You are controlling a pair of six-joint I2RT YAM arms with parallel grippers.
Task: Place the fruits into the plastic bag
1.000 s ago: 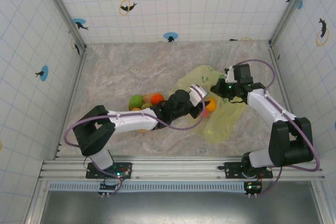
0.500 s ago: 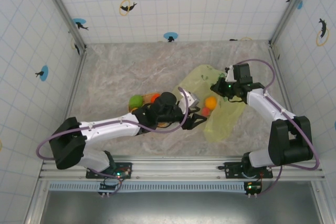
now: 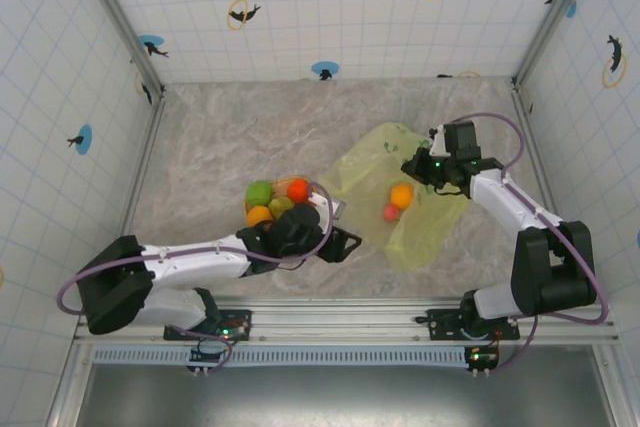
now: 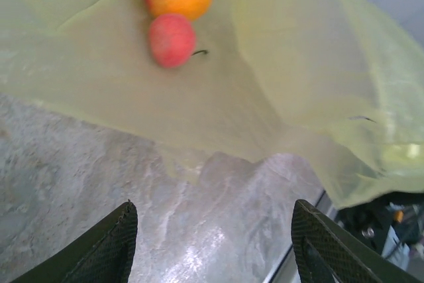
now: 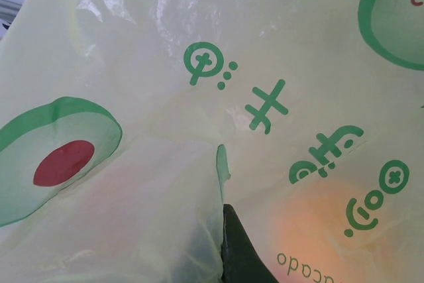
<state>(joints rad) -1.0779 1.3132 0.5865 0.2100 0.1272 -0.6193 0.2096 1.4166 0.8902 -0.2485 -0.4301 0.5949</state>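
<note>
On the marble table (image 3: 200,137) the left arm (image 3: 190,259) lies low, reaching from its base at the left toward the middle. Just behind its wrist sits a tight group of fruits: a green fruit (image 3: 260,192), a yellow-orange fruit (image 3: 259,215), a pale green fruit (image 3: 281,205) and a red-orange fruit (image 3: 298,188). The wrist covers the near edge of this group. The left gripper (image 3: 342,244) is just right of the group, low over the table, its jaws wide apart and holding nothing; in its wrist view only bare table lies between the fingers (image 4: 109,246). Right of it the bag (image 3: 420,227) lies on the table, with an orange (image 3: 401,195) and a red fruit (image 3: 391,212) inside, close together. The right gripper (image 3: 413,165) is closed and pinches the far edge of the bag. In its wrist view the printed film lies in front of the orange.
</note>
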